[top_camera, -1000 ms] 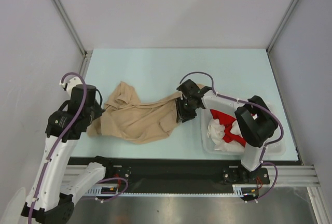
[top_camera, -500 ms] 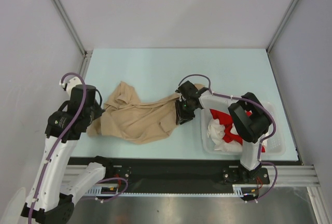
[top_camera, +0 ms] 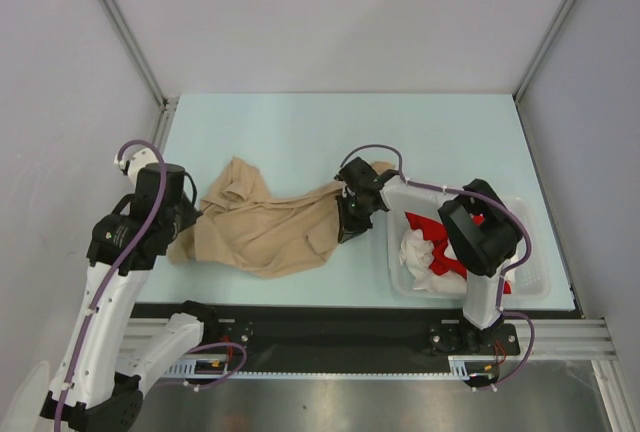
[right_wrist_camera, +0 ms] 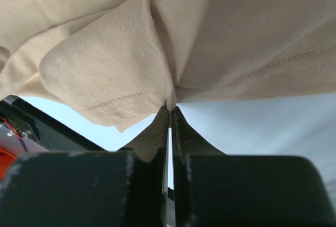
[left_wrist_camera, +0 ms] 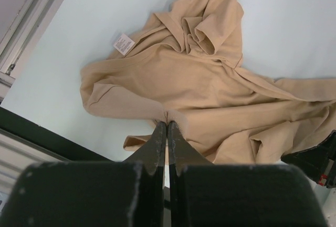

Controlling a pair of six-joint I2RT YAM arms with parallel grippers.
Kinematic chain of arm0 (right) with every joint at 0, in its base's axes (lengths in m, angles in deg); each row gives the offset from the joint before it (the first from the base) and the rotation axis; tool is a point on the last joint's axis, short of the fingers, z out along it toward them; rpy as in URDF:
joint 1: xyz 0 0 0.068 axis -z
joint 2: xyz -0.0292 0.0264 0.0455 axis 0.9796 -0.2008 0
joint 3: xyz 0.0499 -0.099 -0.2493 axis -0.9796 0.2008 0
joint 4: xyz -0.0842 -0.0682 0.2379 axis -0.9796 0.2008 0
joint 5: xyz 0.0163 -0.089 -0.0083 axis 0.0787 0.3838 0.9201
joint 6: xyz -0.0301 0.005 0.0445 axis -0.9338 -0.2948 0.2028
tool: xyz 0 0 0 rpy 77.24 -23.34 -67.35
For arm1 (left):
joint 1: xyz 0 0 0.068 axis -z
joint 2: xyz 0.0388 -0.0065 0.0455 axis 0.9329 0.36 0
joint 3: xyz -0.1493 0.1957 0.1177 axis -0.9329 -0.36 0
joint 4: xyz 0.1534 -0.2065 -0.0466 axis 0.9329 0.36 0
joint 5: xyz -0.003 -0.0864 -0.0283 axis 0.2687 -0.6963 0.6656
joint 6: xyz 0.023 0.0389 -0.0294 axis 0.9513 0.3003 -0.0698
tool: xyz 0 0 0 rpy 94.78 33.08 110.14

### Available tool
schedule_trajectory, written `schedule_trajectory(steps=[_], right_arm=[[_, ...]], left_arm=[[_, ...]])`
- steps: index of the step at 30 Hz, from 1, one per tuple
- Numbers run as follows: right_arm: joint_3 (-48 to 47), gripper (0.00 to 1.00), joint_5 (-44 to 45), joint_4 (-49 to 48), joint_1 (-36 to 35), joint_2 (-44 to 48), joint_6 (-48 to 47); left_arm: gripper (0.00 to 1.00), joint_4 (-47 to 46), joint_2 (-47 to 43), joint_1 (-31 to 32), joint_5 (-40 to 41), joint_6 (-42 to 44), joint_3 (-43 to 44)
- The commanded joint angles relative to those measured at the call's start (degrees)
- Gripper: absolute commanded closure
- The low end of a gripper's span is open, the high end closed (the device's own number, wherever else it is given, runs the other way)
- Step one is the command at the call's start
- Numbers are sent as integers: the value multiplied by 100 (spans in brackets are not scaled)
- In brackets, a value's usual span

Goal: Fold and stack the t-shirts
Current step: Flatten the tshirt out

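- Beige t-shirt (top_camera: 265, 227) is lying crumpled on the table (top_camera: 300, 122) between the arms, with the red and white t-shirts (top_camera: 435, 247) sitting in the basket (top_camera: 535, 277).
- Right gripper (right_wrist_camera: 170, 109) is clamping its hem; left gripper (left_wrist_camera: 167, 124) is closed, seemingly nipping the opposite edge.
- Looks like the spreading step: next is pulling it taut and flat.

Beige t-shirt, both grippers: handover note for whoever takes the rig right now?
Grips: left gripper shut on the beige t-shirt at its left edge; right gripper shut on its right edge, beside the basket.
Shirt lies crumpled on the table between the arms, not folded.
The red t-shirt and white t-shirt are bunched in the basket.
Done: both grips taken.
Left: spread and fold the beige one, then the other two, then stack.
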Motion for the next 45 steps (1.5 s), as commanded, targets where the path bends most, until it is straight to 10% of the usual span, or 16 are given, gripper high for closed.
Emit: schedule_trajectory(steps=[1,13,26,35,45], right_arm=[[-404,100,184,101,74,102,-118],[-2337,100,3436,1025,83,1393,-1401],[-4175,100,4174,796,-504,2727,-2659],[-3868,100,4764,629,-2227,4170,-2694],[-3735,100,4608,-74,-1634,3952,-3222]], left_arm=[[100,-119,-24,25,147,163,203],[100,-153,301,16,1298,479,2531],[100,-3288,407,78,853,2825,5676],[100,-4092,-33,78,-845,3081,5952],[100,-4170,362,78,-521,3450,5406]])
